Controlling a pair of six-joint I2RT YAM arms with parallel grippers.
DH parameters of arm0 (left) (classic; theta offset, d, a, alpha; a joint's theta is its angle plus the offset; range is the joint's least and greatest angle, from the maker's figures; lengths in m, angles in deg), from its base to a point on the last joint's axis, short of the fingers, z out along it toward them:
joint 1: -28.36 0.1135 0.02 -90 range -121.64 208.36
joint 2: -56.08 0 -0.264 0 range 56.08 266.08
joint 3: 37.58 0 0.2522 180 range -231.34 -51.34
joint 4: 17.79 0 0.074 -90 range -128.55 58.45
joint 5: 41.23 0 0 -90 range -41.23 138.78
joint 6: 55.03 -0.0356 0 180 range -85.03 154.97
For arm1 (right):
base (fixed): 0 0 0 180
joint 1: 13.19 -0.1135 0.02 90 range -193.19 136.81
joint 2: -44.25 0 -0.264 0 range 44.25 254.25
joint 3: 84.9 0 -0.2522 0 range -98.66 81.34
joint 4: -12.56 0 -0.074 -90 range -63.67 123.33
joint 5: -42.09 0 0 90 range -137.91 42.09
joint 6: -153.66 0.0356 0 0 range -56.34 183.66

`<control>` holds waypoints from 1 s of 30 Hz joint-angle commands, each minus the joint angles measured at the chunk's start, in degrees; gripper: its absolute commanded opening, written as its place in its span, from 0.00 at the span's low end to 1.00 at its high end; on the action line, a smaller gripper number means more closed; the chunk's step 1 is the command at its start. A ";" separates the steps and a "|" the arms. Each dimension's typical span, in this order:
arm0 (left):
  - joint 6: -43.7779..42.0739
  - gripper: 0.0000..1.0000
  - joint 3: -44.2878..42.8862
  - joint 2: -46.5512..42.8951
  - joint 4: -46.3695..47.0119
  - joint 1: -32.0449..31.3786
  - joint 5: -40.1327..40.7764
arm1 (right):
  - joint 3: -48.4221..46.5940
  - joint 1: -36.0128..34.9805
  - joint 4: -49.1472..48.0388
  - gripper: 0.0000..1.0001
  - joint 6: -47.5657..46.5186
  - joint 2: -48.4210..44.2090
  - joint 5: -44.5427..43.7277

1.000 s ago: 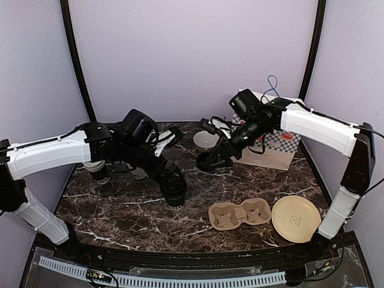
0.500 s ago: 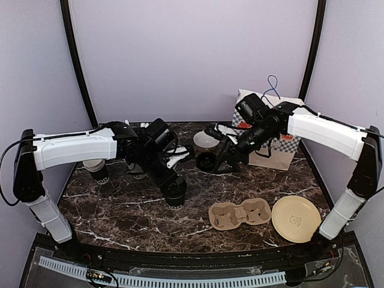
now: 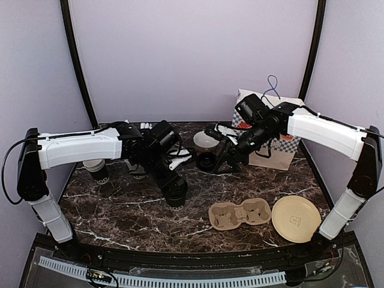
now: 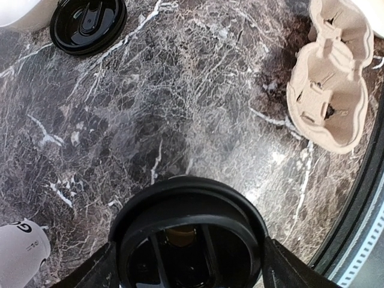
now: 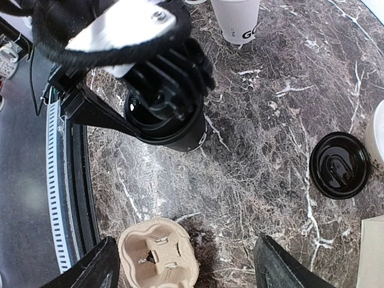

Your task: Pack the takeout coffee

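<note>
Left gripper [image 4: 189,273]: fingers straddle the lidded black cup [image 4: 189,237], one at each side of the lid rim; we cannot tell whether they press on it. We note the cup upright on the marble table [image 4: 180,108], left of the pulp carrier [image 4: 330,78], not touching it. Right gripper [image 5: 186,267]: spread wide, holding nothing. A loose black lid [image 5: 339,165] lies flat on the table near it.

The left arm [image 3: 78,150] has swung in from the left edge toward centre, setting its tool [image 3: 170,179] more steeply over the black cup [image 3: 175,195], while the right tool [image 3: 223,161] has shifted right off the loose lid [image 3: 207,160].
</note>
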 commanded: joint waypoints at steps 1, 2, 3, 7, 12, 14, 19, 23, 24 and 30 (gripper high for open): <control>-0.27 0.83 -0.54 0.02 -3.72 -1.03 2.91 | -0.26 -0.04 -0.84 0.77 -0.57 0.53 0.00; -0.16 0.84 -0.26 -0.08 -3.82 -1.11 3.23 | -0.39 -0.05 -0.80 0.77 -0.57 0.59 0.07; -0.10 0.85 -0.08 -0.50 -3.79 -1.19 3.40 | -0.49 -0.05 -0.77 0.76 -0.53 0.63 0.09; 0.97 0.81 0.61 -1.59 -3.83 -1.43 5.74 | -0.92 -0.05 -0.50 0.76 -0.34 1.13 0.50; 6.37 0.75 2.13 -5.69 -4.17 -1.43 6.59 | -1.52 -0.04 -0.47 0.76 -0.28 1.42 0.27; 8.65 0.74 3.73 -8.95 -4.65 -1.43 6.73 | -1.72 -0.06 -0.33 0.76 -0.28 1.52 0.34; 17.42 0.74 11.19 -19.40 -6.00 -1.36 9.47 | -1.74 -0.03 -0.35 0.75 -0.61 1.76 0.52; 25.05 0.74 16.65 -25.91 -8.57 -0.60 12.39 | -2.46 0.03 -0.19 0.75 -0.76 2.52 0.44; 26.13 0.75 17.43 -27.81 -9.07 -0.27 13.47 | -2.78 -0.01 -0.09 0.75 -0.70 2.71 0.49; 35.77 0.75 22.77 -36.79 -14.19 5.58 20.43 | -3.96 -0.01 0.29 0.74 -0.74 3.67 1.28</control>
